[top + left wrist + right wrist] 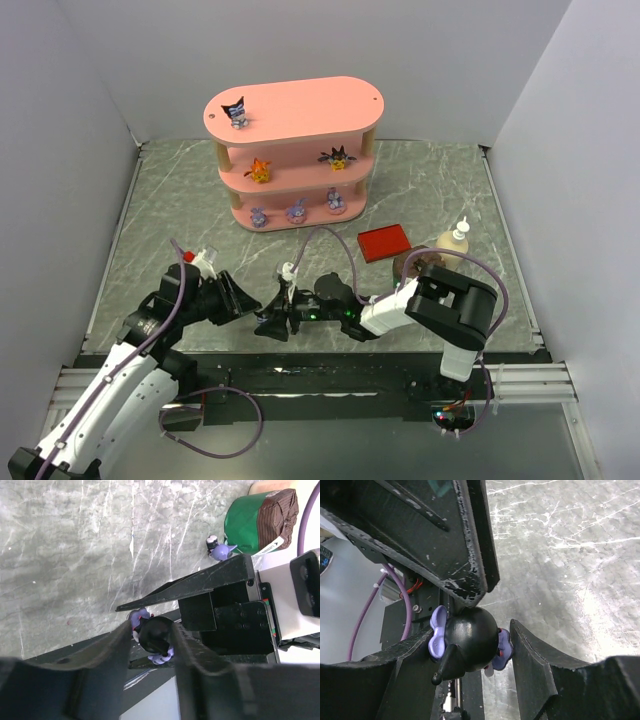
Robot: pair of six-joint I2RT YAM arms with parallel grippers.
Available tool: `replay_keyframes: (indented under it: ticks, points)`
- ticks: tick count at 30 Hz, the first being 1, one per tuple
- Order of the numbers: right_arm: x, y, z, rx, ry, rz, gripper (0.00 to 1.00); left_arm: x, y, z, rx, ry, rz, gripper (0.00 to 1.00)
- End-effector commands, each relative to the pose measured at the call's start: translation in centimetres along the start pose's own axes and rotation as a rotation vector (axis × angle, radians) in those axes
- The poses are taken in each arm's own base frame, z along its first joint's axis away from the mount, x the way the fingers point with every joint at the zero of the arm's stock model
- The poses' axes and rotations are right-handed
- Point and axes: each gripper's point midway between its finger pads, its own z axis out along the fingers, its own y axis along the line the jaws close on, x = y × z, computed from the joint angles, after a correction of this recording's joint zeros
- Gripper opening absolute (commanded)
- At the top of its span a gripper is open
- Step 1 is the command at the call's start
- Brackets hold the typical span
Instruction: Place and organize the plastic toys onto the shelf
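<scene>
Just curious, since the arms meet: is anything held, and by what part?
The right gripper clamps a small black pointed-eared plastic figurine by its round head.

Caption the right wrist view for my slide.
Right claw grips a dark pointed-ear figurine above the marbled table, a finger of the left claw touching its head.

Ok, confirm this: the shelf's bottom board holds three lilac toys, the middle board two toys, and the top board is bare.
Wrong on the top board: the top external view shows one dark toy with pointed ears standing on it. The rest holds: three lilac toys on the bottom board of the shelf, the orange toy and the spiky black toy on the middle one.
</scene>
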Motion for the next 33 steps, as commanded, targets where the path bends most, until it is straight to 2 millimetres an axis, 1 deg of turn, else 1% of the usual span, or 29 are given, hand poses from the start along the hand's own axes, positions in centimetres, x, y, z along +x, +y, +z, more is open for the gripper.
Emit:
replay_keyframes:
  ticks: [1, 6, 8, 10, 12, 14, 16, 17, 18, 19, 21, 23, 27, 29, 30, 31, 32, 33]
  points:
    - [-3.1, 1.0, 0.7, -0.034, -0.076, -0.038, 0.0, -0.3, -1.2, 0.0, 0.049, -0.004, 0.005, 0.4]
    - [-3.0, 0.7, 0.8, -0.025, -0.075, -0.035, 0.0, -0.1, -1.1, 0.2, 0.052, 0.003, 0.004, 0.28]
    - [-3.0, 0.6, 0.8, -0.024, -0.074, -0.038, 0.0, -0.1, -1.2, 0.2, 0.051, 0.005, 0.004, 0.26]
    - [-3.0, 0.5, 0.9, -0.017, -0.072, -0.036, 0.0, -0.1, -1.1, 0.3, 0.049, 0.006, 0.002, 0.19]
    - [-2.9, 0.3, 0.9, -0.008, -0.068, -0.033, 0.0, 0.0, -1.2, 0.3, 0.049, 0.009, 0.004, 0.16]
    - [-2.9, 0.2, 0.9, -0.002, -0.066, -0.03, 0.0, 0.1, -1.1, 0.3, 0.047, 0.012, 0.003, 0.16]
    - [-2.9, 0.0, 1.0, 0.009, -0.067, -0.028, 0.0, 0.1, -1.0, 0.4, 0.041, 0.013, 0.001, 0.22]
    - [-3.0, -0.1, 1.0, 0.013, -0.069, -0.026, 0.0, 0.1, -0.9, 0.3, 0.033, 0.01, 0.003, 0.27]
    - [-2.9, -0.4, 1.0, 0.03, -0.066, -0.022, 0.0, 0.0, -0.9, 0.3, 0.028, 0.008, -0.001, 0.36]
    - [-2.8, -0.5, 1.0, 0.036, -0.065, -0.02, 0.0, -0.1, -0.9, 0.3, 0.024, 0.001, -0.003, 0.4]
    - [-2.8, -0.6, 0.9, 0.046, -0.068, -0.016, 0.0, -0.3, -0.8, 0.3, 0.018, -0.015, -0.006, 0.43]
    - [-3.0, -0.8, 0.9, 0.055, -0.07, -0.013, 0.0, -0.3, -0.8, 0.3, 0.016, -0.023, -0.006, 0.43]
    - [-3.1, -0.7, 1.1, 0.048, -0.067, -0.006, 0.0, -0.6, -0.7, 0.6, -0.002, -0.04, -0.005, 0.32]
    - [-3.3, -0.5, 1.2, 0.035, -0.073, -0.004, 0.0, -0.4, -0.8, 0.8, -0.012, -0.038, 0.003, 0.28]
    - [-3.4, -0.4, 1.3, 0.032, -0.075, -0.003, 0.0, -0.7, -0.6, 1.0, -0.026, -0.053, 0.004, 0.25]
    - [-3.1, -0.5, 1.3, 0.034, -0.067, 0.0, 0.0, -0.3, -0.8, 1.1, -0.029, -0.045, 0.017, 0.23]
    - [-3.1, -0.6, 1.4, 0.038, -0.067, 0.001, 0.0, -0.3, -0.8, 1.3, -0.042, -0.045, 0.018, 0.18]
    - [-3.1, -0.7, 1.5, 0.039, -0.063, 0.002, 0.0, -0.5, -0.5, 1.4, -0.06, -0.062, 0.014, 0.16]
